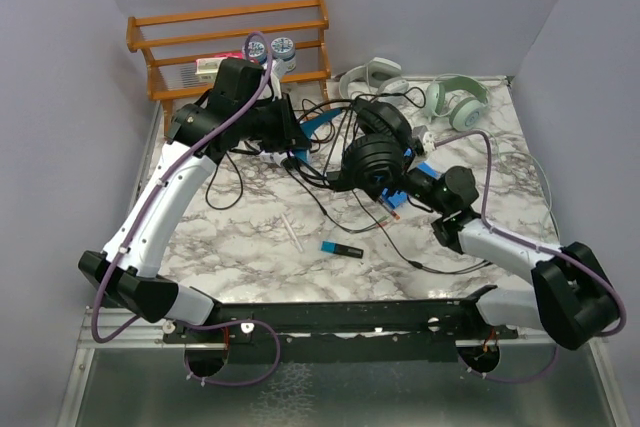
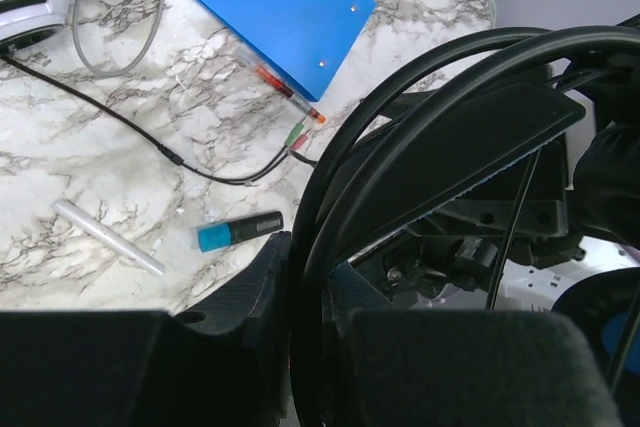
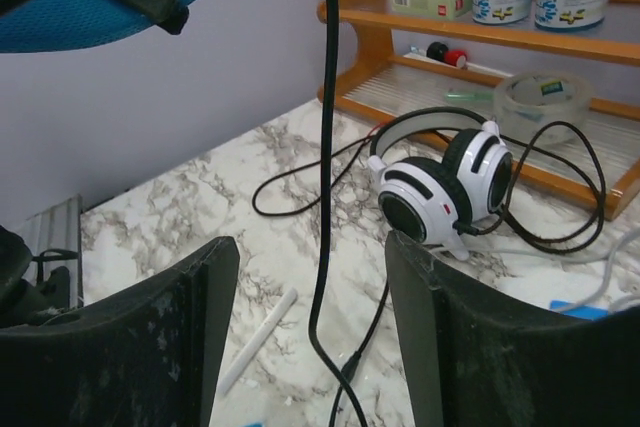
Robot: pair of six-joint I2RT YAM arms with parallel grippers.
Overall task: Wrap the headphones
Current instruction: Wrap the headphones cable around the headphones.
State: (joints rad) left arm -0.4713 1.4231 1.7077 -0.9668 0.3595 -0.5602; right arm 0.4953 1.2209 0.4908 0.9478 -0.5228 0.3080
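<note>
The black, blue-lined headphones (image 1: pixel 375 152) are lifted above the middle of the table, cable trailing down. My left gripper (image 1: pixel 296 133) is shut on their black headband (image 2: pixel 430 97), which fills the gap between its jaws (image 2: pixel 305 317) in the left wrist view. My right gripper (image 1: pixel 405 187) sits just right of the ear cups. In its wrist view it (image 3: pixel 312 243) stands open, with the thin black cable (image 3: pixel 326 147) hanging between the fingers and touching neither. A white-and-black pair of headphones (image 3: pixel 440 182) lies on the table beyond. Two pale pairs (image 1: pixel 375 77) (image 1: pixel 455 99) lie at the back right.
A wooden rack (image 1: pixel 230 32) with jars stands at the back left. A blue marker (image 1: pixel 341 248) and a white pen (image 1: pixel 291 232) lie on the marble near the front. A blue clipboard (image 2: pixel 270 2) with a pen (image 2: pixel 280 87) beside it lies under the black pair. Loose cables cross the middle.
</note>
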